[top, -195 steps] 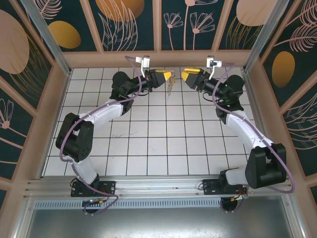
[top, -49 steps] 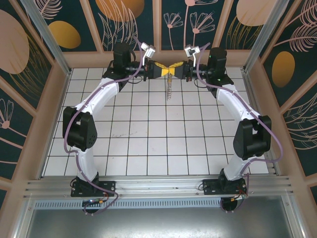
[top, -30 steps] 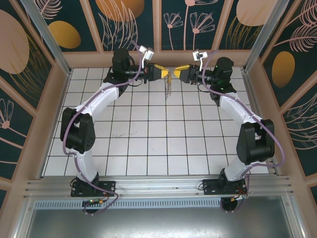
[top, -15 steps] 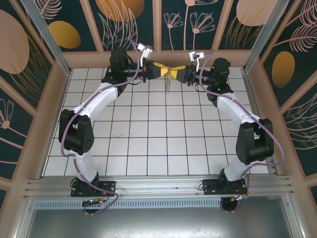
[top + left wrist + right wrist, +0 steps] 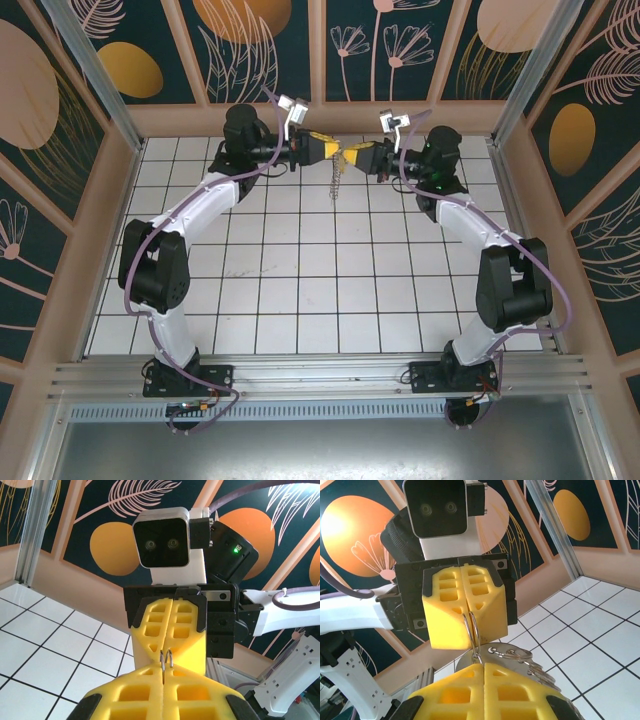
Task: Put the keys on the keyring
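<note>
Metal keyring (image 5: pixel 475 630) sits clamped in the left jaws and the right jaws, tips meeting

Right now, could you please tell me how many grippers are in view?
2. The left gripper and the right gripper meet tip to tip above the far end of the table, both shut on the keyring between them; none seems hidden.

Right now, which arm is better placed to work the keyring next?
Probably right: the right gripper has its jaws shut on the keyring beside the dangling rings; the left gripper just pins the loop's other end.
</note>
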Available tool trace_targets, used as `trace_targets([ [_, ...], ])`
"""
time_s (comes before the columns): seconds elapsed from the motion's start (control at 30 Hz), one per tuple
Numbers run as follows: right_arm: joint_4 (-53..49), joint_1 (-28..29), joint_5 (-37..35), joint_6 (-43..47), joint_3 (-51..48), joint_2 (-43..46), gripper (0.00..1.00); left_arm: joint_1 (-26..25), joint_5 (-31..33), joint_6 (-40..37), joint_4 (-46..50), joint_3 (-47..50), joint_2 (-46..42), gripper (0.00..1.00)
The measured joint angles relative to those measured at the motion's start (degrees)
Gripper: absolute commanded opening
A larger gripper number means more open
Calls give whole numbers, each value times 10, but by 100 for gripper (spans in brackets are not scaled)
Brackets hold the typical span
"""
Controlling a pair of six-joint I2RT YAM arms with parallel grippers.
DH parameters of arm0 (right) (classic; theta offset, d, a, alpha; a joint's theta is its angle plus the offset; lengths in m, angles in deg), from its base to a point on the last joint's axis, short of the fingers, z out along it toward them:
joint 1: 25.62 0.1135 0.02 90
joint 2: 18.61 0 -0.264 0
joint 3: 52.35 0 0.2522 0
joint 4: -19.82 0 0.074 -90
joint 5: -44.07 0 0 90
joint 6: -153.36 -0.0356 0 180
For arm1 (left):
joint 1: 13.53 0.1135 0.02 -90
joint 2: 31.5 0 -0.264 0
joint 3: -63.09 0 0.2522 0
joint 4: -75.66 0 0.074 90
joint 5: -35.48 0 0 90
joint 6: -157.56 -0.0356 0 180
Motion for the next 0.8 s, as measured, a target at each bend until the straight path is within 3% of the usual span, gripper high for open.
trace_targets([
  [0.37,17,24,-15,-6,-1,-1,2,1,13,29,-51,32,-22,0],
  [0.43,16,25,-18,-6,-1,-1,23,1,18,32,-55,36,-23,0],
  [0.5,12,25,-19,-2,-6,1,36,-1,29,34,-59,38,-23,0],
  [0.8,-11,-8,-78,-17,-101,108,46,-7,80,70,-116,64,-39,0],
])
